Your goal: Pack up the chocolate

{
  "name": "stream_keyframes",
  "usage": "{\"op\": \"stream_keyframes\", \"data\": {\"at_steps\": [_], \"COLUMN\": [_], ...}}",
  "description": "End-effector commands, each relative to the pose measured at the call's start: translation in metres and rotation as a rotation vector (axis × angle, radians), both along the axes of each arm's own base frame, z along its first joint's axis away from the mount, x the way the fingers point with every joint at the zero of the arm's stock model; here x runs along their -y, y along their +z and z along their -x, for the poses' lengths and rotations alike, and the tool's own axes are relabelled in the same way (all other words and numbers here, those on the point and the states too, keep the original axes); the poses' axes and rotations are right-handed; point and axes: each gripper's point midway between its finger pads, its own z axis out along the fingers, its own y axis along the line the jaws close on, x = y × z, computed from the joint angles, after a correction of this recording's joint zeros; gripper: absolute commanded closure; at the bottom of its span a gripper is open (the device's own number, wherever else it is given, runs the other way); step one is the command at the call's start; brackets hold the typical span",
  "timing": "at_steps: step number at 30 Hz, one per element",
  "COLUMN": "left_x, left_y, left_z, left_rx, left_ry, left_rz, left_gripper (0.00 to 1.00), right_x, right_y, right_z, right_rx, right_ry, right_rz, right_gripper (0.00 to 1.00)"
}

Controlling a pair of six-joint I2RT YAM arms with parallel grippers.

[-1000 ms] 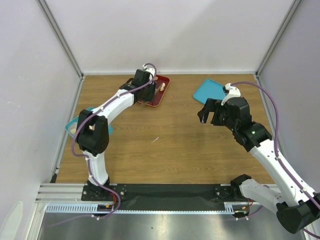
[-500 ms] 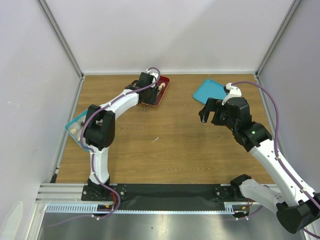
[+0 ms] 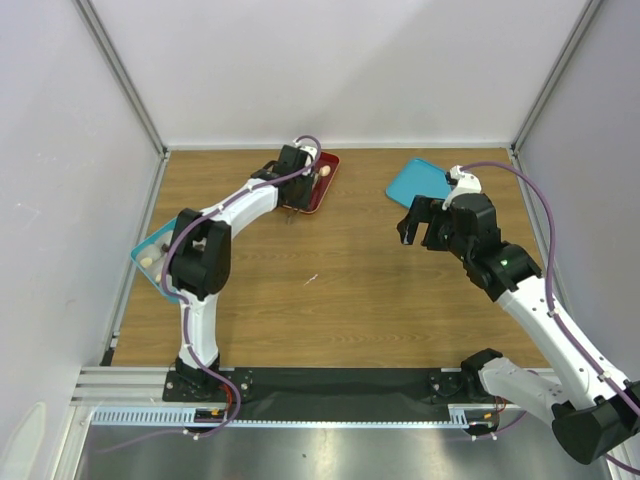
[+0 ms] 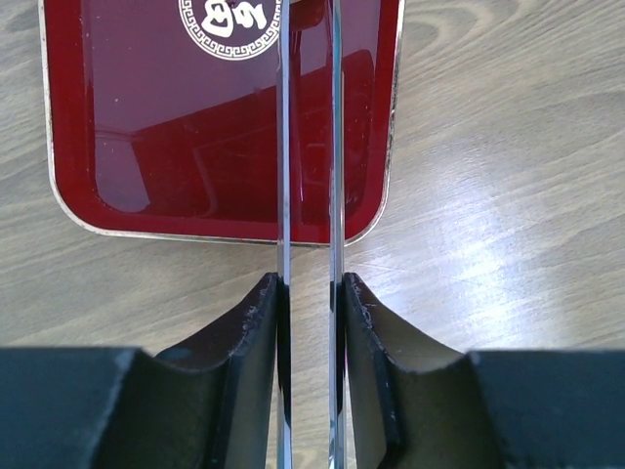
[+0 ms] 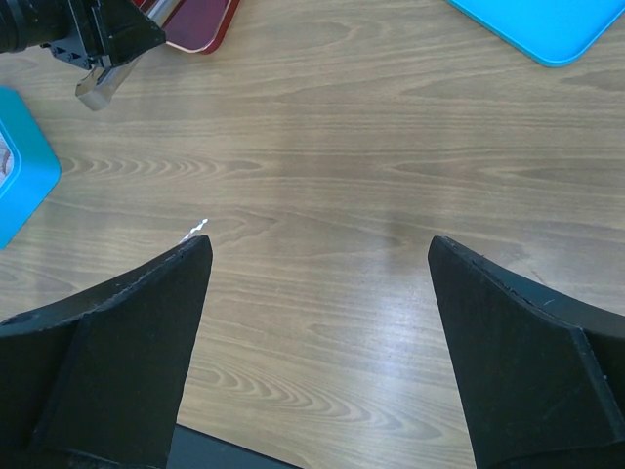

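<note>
Steel tongs (image 4: 284, 176) are pinched between the left fingers (image 4: 256, 332), their thin blades reaching over the red tray (image 4: 146, 147) near the far edge of the table (image 3: 340, 280). One pale chocolate (image 3: 323, 172) shows in that tray beside the wrist. Another pale piece (image 3: 148, 259) lies in the teal box (image 3: 155, 242) at the left edge. The right fingers (image 5: 127, 332) are spread wide above the table, holding nothing.

The worktop (image 3: 350, 300) is of light brown wood. Plain white walls (image 3: 330, 70) close it at the back, the left and the right, joined by grey metal posts (image 3: 120, 75). At the near edge lies a black strip (image 3: 340, 382), then a silver metal plate (image 3: 320, 450). The light is soft and even.
</note>
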Motion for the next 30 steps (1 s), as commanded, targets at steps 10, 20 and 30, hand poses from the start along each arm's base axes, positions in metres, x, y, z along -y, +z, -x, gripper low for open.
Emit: {"op": "stream_keyframes", "data": {"at_steps": [10, 20, 30], "left_x": [-0.025, -0.109, -0.192], "left_y": [0.111, 0.17, 0.133], "left_z": [0.029, 0.144, 0.241], "left_rx": [0.11, 0.069, -0.023], "left_ry": [0.095, 0.362, 0.618], "left_rz": [0.024, 0.035, 0.116], "left_gripper": [0.88, 0.87, 0.83], "right_x": [-0.004, -0.017, -0.039], "right_y": [0.027, 0.035, 0.042], "right_z": [0.004, 0.021, 0.034], "right_rx": [0.06, 0.087, 0.09], "right_ry": [0.016, 0.095, 0.213], "right_rz": [-0.04, -0.119, -0.181], "right_gripper": [0.01, 0.01, 0.01]}}
